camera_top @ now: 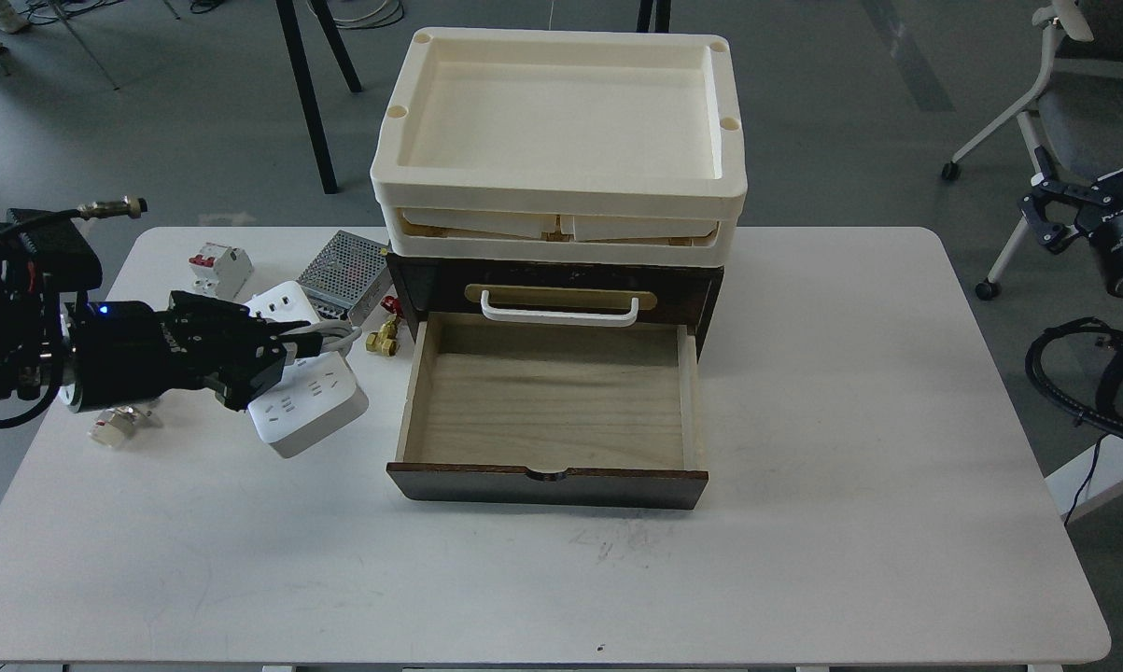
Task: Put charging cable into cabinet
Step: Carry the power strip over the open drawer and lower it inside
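The charging cable (314, 406), a white power strip with its cord coiled round the middle, hangs above the table left of the cabinet. My left gripper (276, 359) is shut on the strip's middle and holds it lifted and tilted. The cabinet (552, 285) is a dark brown drawer unit at the table's middle back. Its lower drawer (547, 401) is pulled out and its pale wood inside is bare. My right gripper (1060, 210) is off the table at the far right, its fingers apart and empty.
Cream trays (561, 131) are stacked on the cabinet. A white-and-red circuit breaker (218, 271), a silver mesh power supply (342, 275) and a small brass fitting (382, 338) lie left of the cabinet. A small pale part (113, 427) lies under my left arm. A chair stands at the right.
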`<state>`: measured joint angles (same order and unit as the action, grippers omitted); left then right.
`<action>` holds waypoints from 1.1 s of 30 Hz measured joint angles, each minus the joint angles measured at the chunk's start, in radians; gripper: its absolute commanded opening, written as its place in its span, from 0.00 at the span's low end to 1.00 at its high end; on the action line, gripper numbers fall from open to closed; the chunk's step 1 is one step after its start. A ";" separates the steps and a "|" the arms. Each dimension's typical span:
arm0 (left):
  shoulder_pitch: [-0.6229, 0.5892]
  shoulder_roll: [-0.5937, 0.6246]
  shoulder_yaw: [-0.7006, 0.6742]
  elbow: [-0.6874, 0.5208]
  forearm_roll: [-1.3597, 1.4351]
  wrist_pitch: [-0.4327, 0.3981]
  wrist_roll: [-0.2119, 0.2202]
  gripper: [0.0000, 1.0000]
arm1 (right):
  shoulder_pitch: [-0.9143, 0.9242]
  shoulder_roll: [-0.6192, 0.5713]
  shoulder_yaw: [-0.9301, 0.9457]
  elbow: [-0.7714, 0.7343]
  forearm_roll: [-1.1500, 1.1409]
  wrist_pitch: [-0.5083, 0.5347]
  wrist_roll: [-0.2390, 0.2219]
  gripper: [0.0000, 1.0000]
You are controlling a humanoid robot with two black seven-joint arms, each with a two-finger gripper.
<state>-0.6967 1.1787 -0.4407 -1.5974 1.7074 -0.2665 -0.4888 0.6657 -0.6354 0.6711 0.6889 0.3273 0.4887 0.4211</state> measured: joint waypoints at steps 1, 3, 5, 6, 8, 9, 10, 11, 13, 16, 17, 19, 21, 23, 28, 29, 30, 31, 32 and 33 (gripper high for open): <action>0.000 -0.015 -0.010 -0.007 -0.048 -0.021 0.000 0.00 | 0.000 0.000 0.000 0.000 0.000 0.000 0.000 1.00; 0.001 -0.061 -0.018 -0.012 -0.121 -0.053 0.000 0.00 | 0.000 0.000 0.000 -0.001 0.000 0.000 0.000 1.00; 0.007 -0.121 -0.020 -0.004 -0.175 -0.073 0.000 0.00 | -0.002 -0.001 0.000 -0.002 0.000 0.000 0.000 1.00; 0.011 -0.151 -0.020 0.007 -0.190 -0.078 0.000 0.00 | -0.004 -0.001 0.000 -0.002 0.000 0.000 0.000 1.00; 0.027 -0.227 -0.022 0.053 -0.205 -0.082 0.000 0.00 | -0.007 -0.001 0.000 -0.003 -0.001 0.000 0.000 1.00; 0.038 -0.263 -0.022 0.082 -0.206 -0.082 0.000 0.00 | -0.009 -0.001 0.000 -0.003 0.000 0.000 0.000 1.00; 0.050 -0.303 -0.022 0.114 -0.207 -0.083 0.000 0.00 | -0.012 -0.001 -0.001 -0.003 -0.001 0.000 0.000 1.00; 0.058 -0.339 -0.022 0.143 -0.206 -0.084 0.000 0.00 | -0.014 -0.001 -0.001 -0.003 -0.001 0.000 0.000 1.00; 0.067 -0.391 -0.022 0.181 -0.208 -0.088 0.000 0.00 | -0.015 -0.001 -0.001 -0.003 -0.001 0.000 0.000 1.00; 0.071 -0.443 -0.022 0.224 -0.212 -0.090 0.000 0.00 | -0.016 -0.001 -0.001 -0.004 -0.001 0.000 0.000 1.00; 0.072 -0.458 -0.022 0.239 -0.214 -0.091 0.000 0.00 | -0.017 -0.001 -0.001 -0.004 -0.001 0.000 0.000 1.00; 0.072 -0.482 -0.022 0.267 -0.221 -0.091 0.000 0.00 | -0.017 -0.002 -0.001 -0.005 -0.001 0.000 0.001 1.00; 0.072 -0.506 -0.023 0.295 -0.236 -0.091 0.000 0.00 | -0.018 -0.003 0.000 -0.005 -0.001 0.000 0.001 1.00; 0.072 -0.529 -0.024 0.321 -0.252 -0.089 0.000 0.00 | -0.020 -0.003 0.000 -0.005 -0.001 0.000 0.001 1.00; 0.072 -0.581 -0.025 0.390 -0.266 -0.083 0.000 0.06 | -0.025 -0.003 0.001 -0.005 0.000 0.000 0.001 1.00; 0.072 -0.589 -0.026 0.401 -0.266 -0.081 0.000 0.09 | -0.028 -0.003 0.001 -0.005 0.000 0.000 0.001 1.00; 0.072 -0.596 -0.026 0.408 -0.266 -0.081 0.000 0.15 | -0.030 -0.003 0.002 -0.005 0.001 0.000 0.001 1.00; 0.072 -0.600 -0.026 0.412 -0.267 -0.081 0.000 0.19 | -0.031 -0.003 0.002 -0.005 0.001 0.000 0.001 1.00; 0.072 -0.604 -0.026 0.415 -0.267 -0.081 0.000 0.24 | -0.032 -0.003 0.003 -0.005 0.001 0.000 0.001 1.00; 0.072 -0.607 -0.027 0.417 -0.268 -0.081 0.000 0.31 | -0.033 -0.003 0.004 -0.005 0.001 0.000 0.001 1.00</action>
<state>-0.6250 0.5717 -0.4673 -1.1809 1.4394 -0.3473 -0.4886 0.6332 -0.6382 0.6753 0.6841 0.3281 0.4887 0.4219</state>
